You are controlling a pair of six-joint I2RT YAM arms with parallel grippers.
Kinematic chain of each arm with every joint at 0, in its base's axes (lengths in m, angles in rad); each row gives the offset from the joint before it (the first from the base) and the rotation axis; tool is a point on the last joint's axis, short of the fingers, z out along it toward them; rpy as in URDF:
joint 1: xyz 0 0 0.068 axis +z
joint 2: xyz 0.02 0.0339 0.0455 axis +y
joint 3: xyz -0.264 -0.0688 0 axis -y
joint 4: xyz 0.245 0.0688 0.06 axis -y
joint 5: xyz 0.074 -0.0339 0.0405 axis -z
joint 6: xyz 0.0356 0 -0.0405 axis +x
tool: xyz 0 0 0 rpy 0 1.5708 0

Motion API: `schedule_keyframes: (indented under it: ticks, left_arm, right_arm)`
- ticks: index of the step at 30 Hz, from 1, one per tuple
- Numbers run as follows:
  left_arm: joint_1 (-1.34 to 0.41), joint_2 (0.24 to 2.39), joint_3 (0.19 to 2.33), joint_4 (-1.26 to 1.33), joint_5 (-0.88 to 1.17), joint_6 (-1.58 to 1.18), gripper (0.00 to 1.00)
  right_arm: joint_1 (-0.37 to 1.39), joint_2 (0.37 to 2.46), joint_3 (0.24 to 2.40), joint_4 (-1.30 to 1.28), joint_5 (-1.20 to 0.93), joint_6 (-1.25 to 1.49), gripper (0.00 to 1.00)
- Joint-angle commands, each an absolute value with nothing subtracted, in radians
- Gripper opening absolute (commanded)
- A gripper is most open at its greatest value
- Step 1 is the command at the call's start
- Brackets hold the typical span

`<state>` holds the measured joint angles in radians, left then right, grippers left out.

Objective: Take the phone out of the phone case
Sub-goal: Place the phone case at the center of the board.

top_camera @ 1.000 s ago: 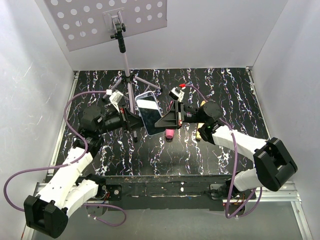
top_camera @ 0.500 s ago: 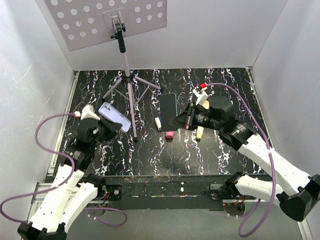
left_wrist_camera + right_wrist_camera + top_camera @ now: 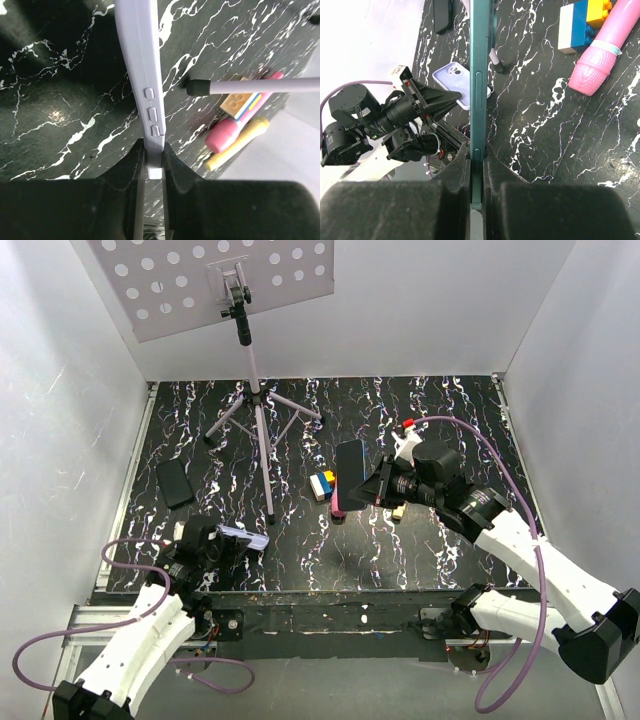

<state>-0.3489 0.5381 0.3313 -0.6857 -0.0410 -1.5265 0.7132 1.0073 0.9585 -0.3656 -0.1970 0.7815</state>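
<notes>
Separation looks complete: the phone (image 3: 350, 460) and the phone case (image 3: 245, 537) sit in different hands, well apart. The right hand (image 3: 477, 152) is clamped on the phone's lower end. Its wrist view shows the teal-edged body edge-on, side button toward the camera, held off the bench (image 3: 440, 410) above the pink marker (image 3: 338, 505) and toy bricks (image 3: 322, 483). Raised like this, I judge, it stays clear of the clutter below.

The right arm reaches in from the near right corner, forearm stretched toward the middle, wrist rolled so the phone's screen faces up. The left hand (image 3: 153, 157) pinches one end of the lavender shell, also edge-on in its own view, with button bumps along the rim. The right wrist view shows its camera cutout. The left arm is bent low near the front left edge.

A second dark phone (image 3: 175, 482) lies flat on the bench at the left, beside the tripod (image 3: 262, 430). What remains, I judge, is setting both pieces down.
</notes>
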Motion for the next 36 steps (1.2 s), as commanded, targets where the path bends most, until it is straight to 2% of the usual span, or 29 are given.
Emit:
schedule_keyframes:
  ticks: [1,6,8,11,16,18,20,25,31,36]
  left_arm:
    - [-0.347,0.489,0.272,-0.577,-0.052,-1.709,0.0]
    - [-0.347,0.5,0.275,-0.503,-0.11,-1.628,0.0]
    - [-0.345,0.521,0.293,-0.415,-0.13,-1.49,0.0]
    - [-0.336,0.647,0.418,-0.457,-0.12,-1.23,0.0]
    - [-0.275,0.912,0.618,-0.532,0.075,-0.786,0.0]
    - [-0.218,0.971,0.627,-0.482,0.237,-0.649,0.0]
    - [-0.143,1.014,0.617,-0.436,0.403,-0.576,0.0]
    - [-0.055,1.136,0.676,-0.446,0.592,-0.477,0.0]
    - [-0.041,1.325,0.802,-0.551,0.637,-0.342,0.0]
    - [-0.037,1.384,0.821,-0.6,0.523,-0.308,0.06]
  right_arm:
    - [0.704,0.988,0.957,-0.288,-0.207,0.776,0.01]
    - [0.695,0.989,0.95,-0.281,-0.224,0.776,0.01]
    - [0.692,0.986,0.942,-0.279,-0.23,0.778,0.01]
    - [0.684,0.979,0.936,-0.276,-0.244,0.779,0.01]
    - [0.67,0.957,0.933,-0.293,-0.258,0.773,0.01]
    - [0.663,0.948,0.933,-0.299,-0.259,0.769,0.01]
    - [0.654,0.943,0.939,-0.304,-0.265,0.764,0.01]
    - [0.644,0.933,0.942,-0.304,-0.279,0.758,0.01]
    - [0.637,0.913,0.928,-0.308,-0.293,0.752,0.01]
    - [0.63,0.9,0.917,-0.308,-0.299,0.744,0.01]
